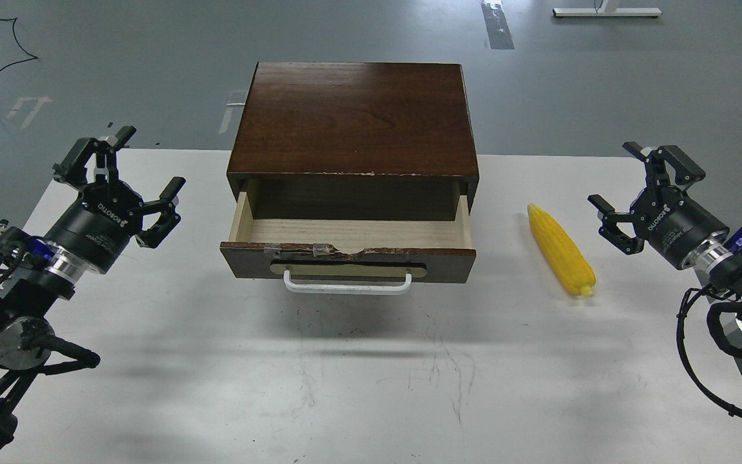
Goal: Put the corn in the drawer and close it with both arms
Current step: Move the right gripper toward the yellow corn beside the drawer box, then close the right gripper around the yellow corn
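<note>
Corn (561, 250) right of centre on bench (345, 386): looks light, rigid, slick plastic; pinch thick mid-section across width. Right gripper (628, 193) and left gripper (133, 174) both spread, empty.

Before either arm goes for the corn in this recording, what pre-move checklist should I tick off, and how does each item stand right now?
1. Drawer pulled open: ok.
2. Drawer interior free of objects: ok for the visible part; the back is shadowed.
3. Corn lying free on the table, right of the drawer: ok.
4. Right gripper open and holding nothing, apart from the corn: ok.
5. Left gripper open and holding nothing, clear of the drawer: ok.
6. White handle unobstructed for closing: ok.
</note>
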You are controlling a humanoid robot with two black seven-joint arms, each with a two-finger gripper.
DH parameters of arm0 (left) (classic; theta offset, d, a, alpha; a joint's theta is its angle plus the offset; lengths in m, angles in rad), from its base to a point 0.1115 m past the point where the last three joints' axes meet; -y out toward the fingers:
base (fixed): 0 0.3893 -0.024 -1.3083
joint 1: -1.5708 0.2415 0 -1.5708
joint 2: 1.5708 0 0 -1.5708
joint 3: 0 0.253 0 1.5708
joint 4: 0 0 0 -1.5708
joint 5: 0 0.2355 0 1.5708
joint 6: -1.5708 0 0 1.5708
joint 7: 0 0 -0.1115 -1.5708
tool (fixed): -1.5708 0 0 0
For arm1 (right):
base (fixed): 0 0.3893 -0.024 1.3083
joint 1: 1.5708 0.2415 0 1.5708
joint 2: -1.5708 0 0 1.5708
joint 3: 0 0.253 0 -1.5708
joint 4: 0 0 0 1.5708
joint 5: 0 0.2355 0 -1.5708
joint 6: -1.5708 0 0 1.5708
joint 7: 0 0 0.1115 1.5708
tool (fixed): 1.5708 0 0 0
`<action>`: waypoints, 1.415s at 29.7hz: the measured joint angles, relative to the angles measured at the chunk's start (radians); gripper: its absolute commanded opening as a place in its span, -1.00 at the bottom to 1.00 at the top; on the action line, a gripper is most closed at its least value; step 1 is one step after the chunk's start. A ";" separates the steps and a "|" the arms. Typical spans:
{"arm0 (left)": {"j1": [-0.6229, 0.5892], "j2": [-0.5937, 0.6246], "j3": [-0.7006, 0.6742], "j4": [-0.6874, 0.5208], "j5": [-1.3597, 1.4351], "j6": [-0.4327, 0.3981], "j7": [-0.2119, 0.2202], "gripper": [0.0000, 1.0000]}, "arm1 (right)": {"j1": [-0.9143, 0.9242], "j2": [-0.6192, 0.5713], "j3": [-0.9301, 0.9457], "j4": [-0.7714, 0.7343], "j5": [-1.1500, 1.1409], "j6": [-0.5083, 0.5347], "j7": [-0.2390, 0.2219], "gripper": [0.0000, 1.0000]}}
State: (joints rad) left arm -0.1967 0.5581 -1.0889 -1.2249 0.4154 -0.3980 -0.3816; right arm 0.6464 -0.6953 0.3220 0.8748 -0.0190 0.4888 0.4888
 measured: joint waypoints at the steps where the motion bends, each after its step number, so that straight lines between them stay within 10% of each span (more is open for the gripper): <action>1: 0.001 0.000 0.000 -0.001 0.000 0.000 -0.002 1.00 | 0.000 0.000 0.000 0.000 0.000 0.000 0.000 1.00; 15: -0.008 0.034 0.006 -0.007 0.005 -0.012 -0.072 1.00 | 0.036 -0.074 -0.025 0.019 -0.092 0.000 0.000 1.00; 29: -0.003 0.086 0.018 -0.059 0.047 -0.015 -0.107 1.00 | 0.315 -0.238 -0.055 0.071 -1.216 0.000 0.000 1.00; 42: 0.006 0.088 0.018 -0.110 0.048 -0.013 -0.107 1.00 | 0.364 0.013 -0.387 -0.173 -1.422 -0.131 0.000 1.00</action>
State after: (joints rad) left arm -0.1907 0.6463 -1.0714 -1.3344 0.4633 -0.4110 -0.4890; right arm 1.0100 -0.6821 -0.0647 0.7022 -1.4410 0.3582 0.4887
